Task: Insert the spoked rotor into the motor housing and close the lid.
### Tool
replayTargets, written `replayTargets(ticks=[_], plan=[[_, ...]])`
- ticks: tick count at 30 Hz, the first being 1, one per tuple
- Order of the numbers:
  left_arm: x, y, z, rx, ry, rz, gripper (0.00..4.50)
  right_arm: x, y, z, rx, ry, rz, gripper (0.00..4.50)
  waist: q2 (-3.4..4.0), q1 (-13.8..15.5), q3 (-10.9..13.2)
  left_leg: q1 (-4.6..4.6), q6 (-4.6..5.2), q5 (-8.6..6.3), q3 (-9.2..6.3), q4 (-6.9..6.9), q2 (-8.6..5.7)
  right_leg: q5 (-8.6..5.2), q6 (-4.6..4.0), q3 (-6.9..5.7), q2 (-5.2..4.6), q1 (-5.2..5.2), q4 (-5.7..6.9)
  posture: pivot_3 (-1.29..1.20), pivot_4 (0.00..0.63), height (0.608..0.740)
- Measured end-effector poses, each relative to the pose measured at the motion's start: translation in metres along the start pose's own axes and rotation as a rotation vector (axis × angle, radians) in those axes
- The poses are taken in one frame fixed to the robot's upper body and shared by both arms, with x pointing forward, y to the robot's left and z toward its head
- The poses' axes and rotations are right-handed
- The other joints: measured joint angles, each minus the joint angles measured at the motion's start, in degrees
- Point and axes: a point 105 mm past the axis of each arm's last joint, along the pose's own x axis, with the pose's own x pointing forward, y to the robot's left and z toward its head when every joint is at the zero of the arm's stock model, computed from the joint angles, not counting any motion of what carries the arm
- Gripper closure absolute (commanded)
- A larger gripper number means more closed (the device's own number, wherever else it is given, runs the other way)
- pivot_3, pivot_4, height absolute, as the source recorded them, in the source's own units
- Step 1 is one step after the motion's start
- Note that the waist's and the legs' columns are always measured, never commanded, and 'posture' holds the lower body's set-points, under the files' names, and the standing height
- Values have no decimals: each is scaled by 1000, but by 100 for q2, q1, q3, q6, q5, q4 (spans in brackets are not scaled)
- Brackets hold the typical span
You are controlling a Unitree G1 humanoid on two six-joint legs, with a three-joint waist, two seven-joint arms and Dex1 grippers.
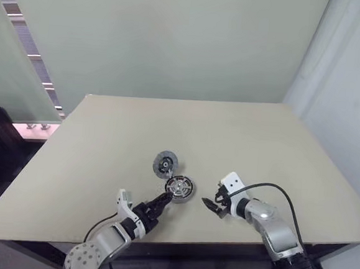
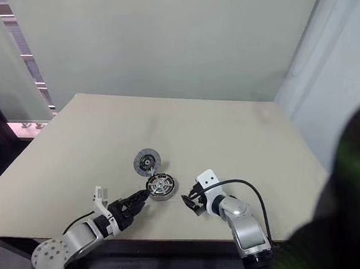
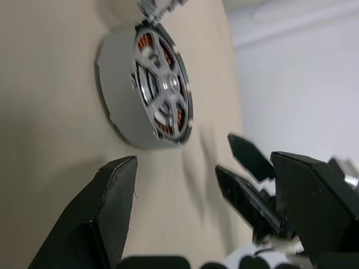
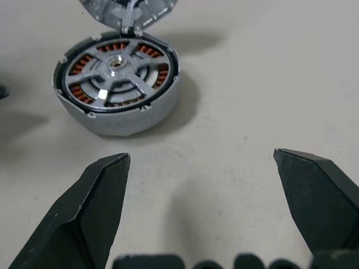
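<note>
The motor housing (image 1: 179, 187) stands on the table near its front edge, silver-rimmed, with copper windings showing. The silvery spoked rotor (image 4: 115, 70) sits inside it, its spokes level with the rim. The lid (image 1: 165, 164), a dark grey disc with a lighter hub, is just behind the housing, and in the right wrist view the lid (image 4: 132, 8) rises tilted from the far rim. My left gripper (image 1: 164, 200) is open, close to the housing's front left, holding nothing. My right gripper (image 1: 210, 205) is open and empty, a short way to the housing's right.
The beige table (image 1: 259, 153) reaches back to a pale green wall. Its front edge runs just below both grippers. A black cable (image 1: 275, 189) loops over my right wrist. In the left wrist view the right gripper (image 3: 247, 174) shows beyond the housing (image 3: 151, 89).
</note>
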Motion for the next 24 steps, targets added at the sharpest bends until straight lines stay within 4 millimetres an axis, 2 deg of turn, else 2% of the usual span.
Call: replayTargets(ticks=[4, 6, 11, 15, 18, 19, 24], plan=[[-7, -1, -1, 88, 27, 15, 441, 4, 0, 9, 32, -47, -6, 0, 1, -3, 1, 1, -1, 0, 2, 3, 2, 0, -1, 0, 1, -1, 0, 0, 0, 740], [-10, -1, 7, 154, -2, 29, 441, 6, 0, 21, 84, -107, -10, 0, 1, -1, 1, 1, -1, 0, 1, 2, 8, 0, 0, -3, 4, -2, 1, 0, 0, 740], [-17, 2, 28, 271, -81, 57, 407, 14, 12, 44, 171, -200, 28, 1675, 4, 0, 1, 0, -1, 0, 1, -3, 8, 0, -1, -2, 4, -5, 1, 0, 0, 740], [-21, 4, 44, 411, -145, 92, 407, 29, 26, 67, 129, -225, 65, 3172, 6, -1, 1, 2, -2, 0, 3, -6, 9, 2, -2, -2, 4, -8, 1, 0, 0, 740], [-25, 6, 55, 531, -187, 131, 407, 48, 37, 72, 74, -192, 81, 4271, 7, 2, 1, 3, -2, 0, 1, -8, 8, 3, -5, -3, 5, -8, 1, 0, 0, 740], [-26, 7, 58, 555, -200, 139, 407, 52, 40, 71, 64, -179, 87, 4475, 7, 3, 1, 1, -2, 0, 1, -8, 8, 3, -5, -3, 4, -8, 1, 0, 0, 740], [-27, 4, 67, 626, -244, 150, 407, 76, 50, 49, 30, -77, 102, 4475, 6, 0, 1, -1, -1, 0, -1, -8, 1, 11, 5, 0, 0, -9, 1, 0, 0, 740]])
